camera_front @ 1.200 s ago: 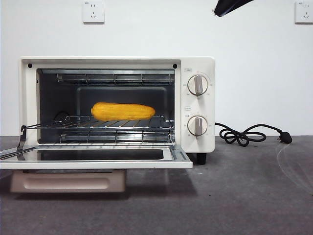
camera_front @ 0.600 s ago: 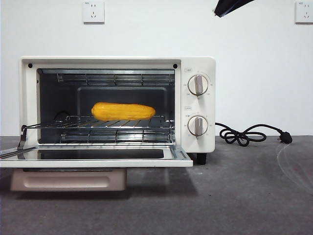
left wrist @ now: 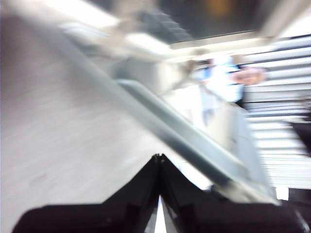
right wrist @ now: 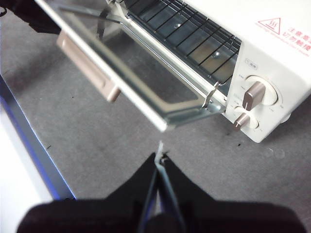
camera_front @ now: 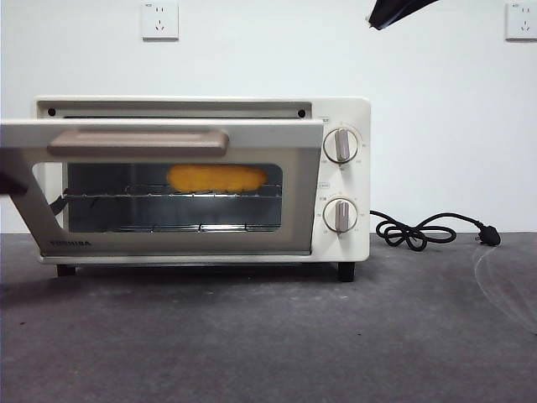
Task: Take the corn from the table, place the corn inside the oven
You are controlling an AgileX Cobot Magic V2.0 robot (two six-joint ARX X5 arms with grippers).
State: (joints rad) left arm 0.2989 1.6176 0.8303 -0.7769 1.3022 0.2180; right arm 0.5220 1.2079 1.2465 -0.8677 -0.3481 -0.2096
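Observation:
The corn (camera_front: pixel 216 177) lies on the wire rack inside the oven (camera_front: pixel 340 109), seen through the glass of the door. The door (camera_front: pixel 168 239) is swung up partway, its beige handle (camera_front: pixel 138 141) facing me. A dark piece of my left arm (camera_front: pixel 8 183) shows at the door's left edge. My left gripper (left wrist: pixel 159 158) is shut, close against the door in a blurred left wrist view. My right gripper (right wrist: pixel 159 160) is shut on nothing, high above the table (camera_front: pixel 336 336) in front of the oven's knob side.
The oven's black cord and plug (camera_front: pixel 432 231) lie on the table to the right of the oven. Two wall sockets (camera_front: pixel 160 20) sit on the white wall behind. The table's near edge (right wrist: pixel 29 145) shows in the right wrist view.
The oven door has swung up from lying flat open to partly shut. My left arm has come into the front view at the door's left edge. The right arm has not moved.

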